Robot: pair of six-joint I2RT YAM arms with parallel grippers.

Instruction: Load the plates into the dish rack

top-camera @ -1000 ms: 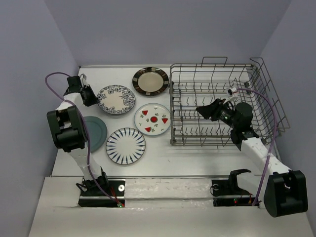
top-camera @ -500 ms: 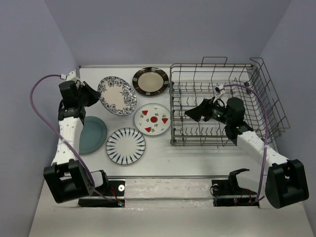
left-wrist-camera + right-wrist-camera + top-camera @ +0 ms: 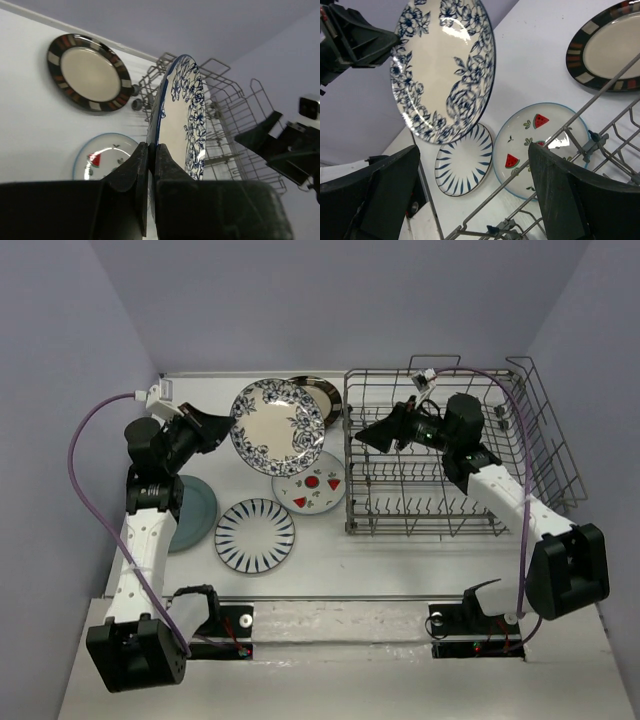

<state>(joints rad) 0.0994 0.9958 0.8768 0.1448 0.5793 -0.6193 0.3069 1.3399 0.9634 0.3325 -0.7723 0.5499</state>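
From above, the left fingers pinch the edge of the floral plate, which is tipped up off the tabletop just left of the dish rack. It partly hides the brown-rimmed plate. The watermelon plate, striped plate and teal plate lie flat. The right fingers sit at the rack's left side, possibly just inside it.

The left wrist view shows the fingers pressed together on the floral plate's rim, with the plate nearly edge-on.

In the right wrist view, the fingers are spread wide and hold nothing. They face the floral plate over a rack wire.
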